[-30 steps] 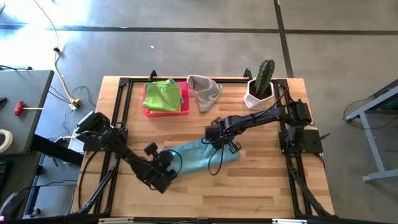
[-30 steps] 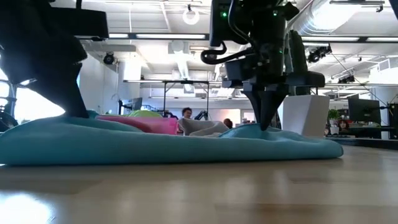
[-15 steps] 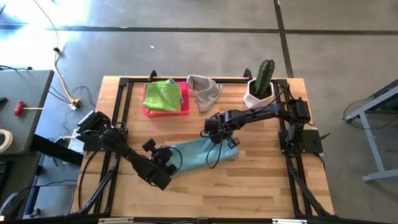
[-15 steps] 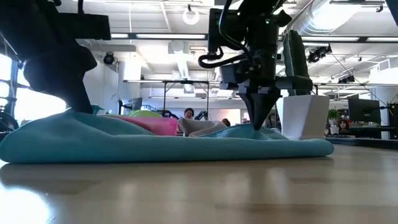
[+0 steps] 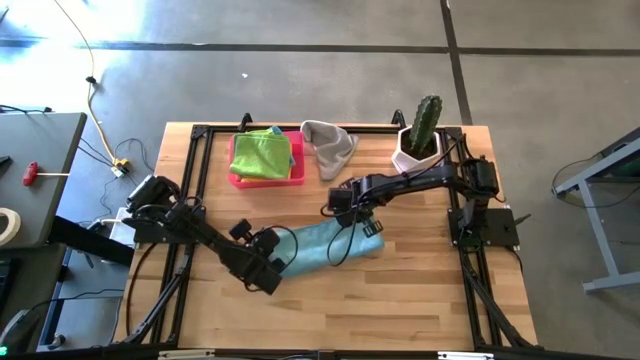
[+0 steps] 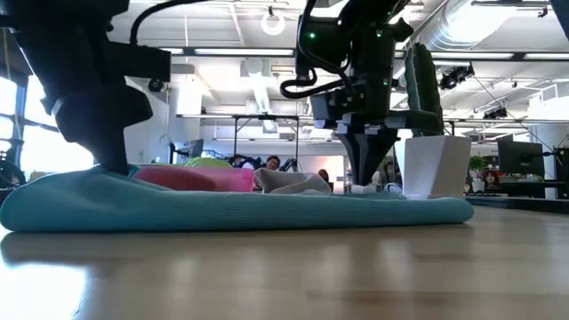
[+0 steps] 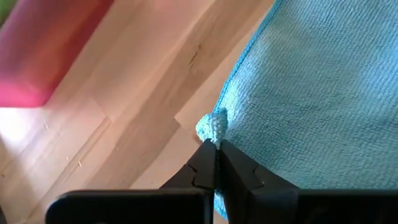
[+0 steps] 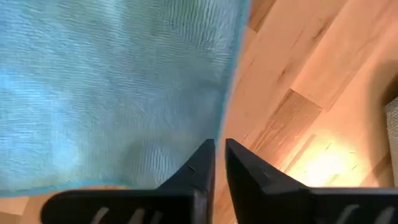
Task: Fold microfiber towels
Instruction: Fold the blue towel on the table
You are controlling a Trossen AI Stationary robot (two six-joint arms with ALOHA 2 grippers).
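1. Blue towel: you have it lying mid-desk, folded into a long band that runs from the left gripper to the right one. In the low view it lies flat along the wood.
2. Left gripper: your left arm reaches in from the desk's left edge. Its fingers are closed on a small bunched corner of the blue towel, with bare wood just beside it. In the high view it sits at the towel's left end.
3. Right gripper: it stands at the towel's far right edge. Its fingers are nearly together with a slim gap; the towel's edge runs up to the tips, and you cannot tell whether any cloth is pinched. In the low view the tips point down at the towel's back edge.
4. Tray: pink, at the desk's back left, carrying a green towel with a sliver of yellow towel at its near edge.
5. Grey towel: crumpled just right of the tray.
6. Cactus: in a white pot at the back right corner.
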